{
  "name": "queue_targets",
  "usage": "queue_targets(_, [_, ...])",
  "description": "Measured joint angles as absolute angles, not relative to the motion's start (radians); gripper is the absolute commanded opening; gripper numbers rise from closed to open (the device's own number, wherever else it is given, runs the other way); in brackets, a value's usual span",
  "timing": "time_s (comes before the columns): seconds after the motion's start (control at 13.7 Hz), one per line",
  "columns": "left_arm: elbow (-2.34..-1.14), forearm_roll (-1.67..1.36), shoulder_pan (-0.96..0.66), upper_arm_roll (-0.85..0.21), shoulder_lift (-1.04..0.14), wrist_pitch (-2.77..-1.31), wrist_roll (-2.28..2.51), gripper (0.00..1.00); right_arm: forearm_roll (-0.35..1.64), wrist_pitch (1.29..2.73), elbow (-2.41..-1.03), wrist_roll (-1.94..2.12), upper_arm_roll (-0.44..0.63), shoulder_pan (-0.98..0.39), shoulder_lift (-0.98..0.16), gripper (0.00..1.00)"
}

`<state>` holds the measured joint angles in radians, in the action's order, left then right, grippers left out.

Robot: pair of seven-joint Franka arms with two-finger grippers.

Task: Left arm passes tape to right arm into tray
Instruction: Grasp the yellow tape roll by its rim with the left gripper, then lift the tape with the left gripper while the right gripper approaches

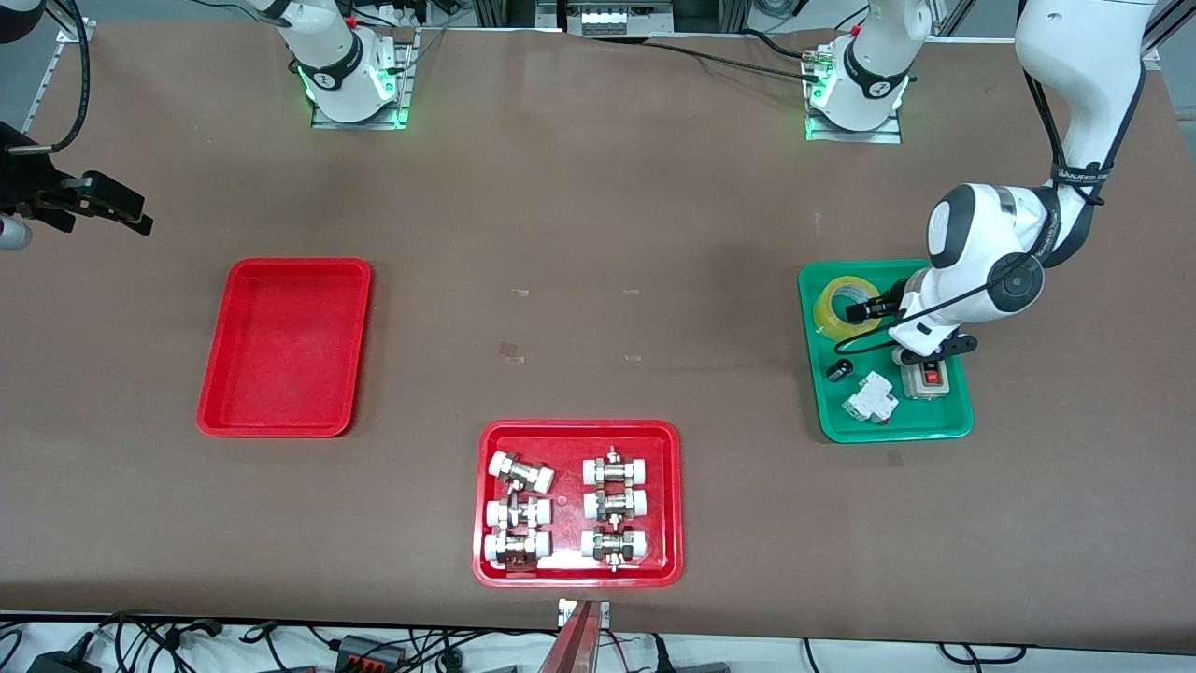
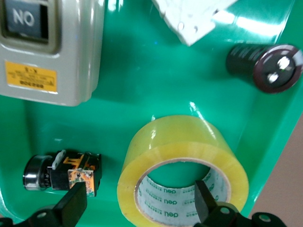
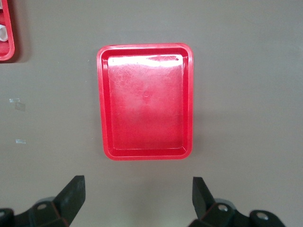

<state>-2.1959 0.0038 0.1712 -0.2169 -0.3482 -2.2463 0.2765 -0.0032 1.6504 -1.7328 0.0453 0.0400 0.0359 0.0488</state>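
We see the brown table filling the front view, with the left arm bent down at the right edge of the frame over the green tray. The right arm's gripper hangs at the upper left of that frame, above bare table, with the arm waiting.

The tray, plain red and with nothing in it, lies left of centre in the front view; the right wrist view shows it whole between that gripper's two parted fingers, which grasp nothing.

At lower centre of the front view sits a second red tray of fittings, of which the right wrist view catches only a corner.

The tape lies flat in the upper corner of the green tray. The front view half hides the left gripper; the left wrist view shows it spread wide, one finger outside the roll and the other inside the core, not yet clenched.

Only the left wrist view shows clearly the grey switch box, the black capacitor and a small black and orange part beside the roll.
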Motion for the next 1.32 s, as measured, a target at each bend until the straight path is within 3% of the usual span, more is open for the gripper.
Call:
queue_targets(0.07, [-2.202, 0.004, 0.172, -0.217, -0.348, -2.246, 0.269, 0.98, -0.003, 1.65, -1.733, 0.045, 0.04, 0.036, 0.049, 1.0])
queue_targets(0.51, [-2.211, 0.004, 0.174, -0.217, -0.348, -2.247, 0.266, 0.12, -0.003, 1.65, -1.732, 0.045, 0.04, 0.036, 0.049, 1.0])
queue_targets(0.59, [-2.211, 0.004, 0.175, -0.217, -0.348, -2.247, 0.266, 0.03, -0.003, 1.65, -1.732, 0.045, 0.04, 0.036, 0.049, 1.0])
queue_targets(1.32, [-2.194, 0.008, 0.199, -0.21, -0.333, -2.226, 0.265, 0.0, -0.003, 1.648, -1.732, 0.045, 0.04, 0.036, 0.049, 1.0])
